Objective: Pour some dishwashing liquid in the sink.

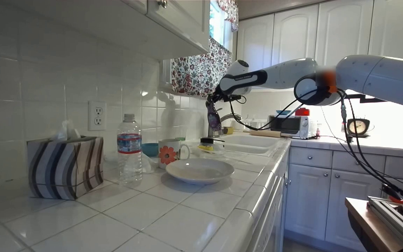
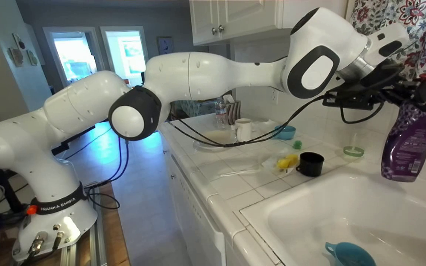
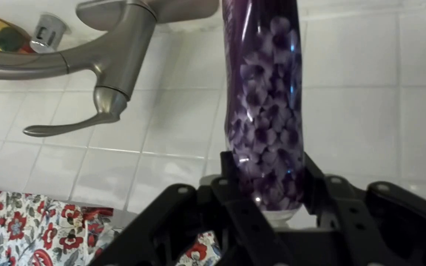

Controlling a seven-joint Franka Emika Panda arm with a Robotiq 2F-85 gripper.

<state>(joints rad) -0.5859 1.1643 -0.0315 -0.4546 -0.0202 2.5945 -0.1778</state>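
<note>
Where the white jointed arm (image 2: pixel 205 75) ends: a black two-finger gripper (image 3: pixel 268 166) grasps a glossy purple flower-print plastic bottle (image 2: pixel 407 144) of dishwashing liquid, fingers (image 3: pixel 227 168) clenched on opposite sides of its narrower upper part.
Bottle: held aloft before a white tiled wall (image 3: pixel 350 129), broad base down and slightly tilted; in an exterior view the base appears against the far rim of a white rectangular sink (image 2: pixel 346 199) (how high above it cannot be judged).
Sink: a turquoise handled cup (image 2: pixel 353 255) rests in the basin, partly cut off at the view's lower edge.
Brushed-metal faucet (image 3: pixel 124 55): curved spout and slim lever, left of the bottle in the wrist view, with tile visible between them.
White tiled counter (image 2: pixel 231 186): a black cylindrical mug (image 2: pixel 311 164) stands just beside yellow items in clear plastic (image 2: pixel 288 161), a small turquoise bowl (image 2: pixel 286 133) farther off.
Tableware: a white mug with an orange flower (image 1: pixel 167 155) stands near a wide shallow white bowl (image 1: pixel 201 169); in the same view a clear plastic water bottle (image 1: pixel 129 145), blue-and-red labelled, stands upright between the mug and a striped tissue box (image 1: pixel 65 168).
Window: a red-flowered curtain (image 1: pixel 198 70) hangs across its lower part.
</note>
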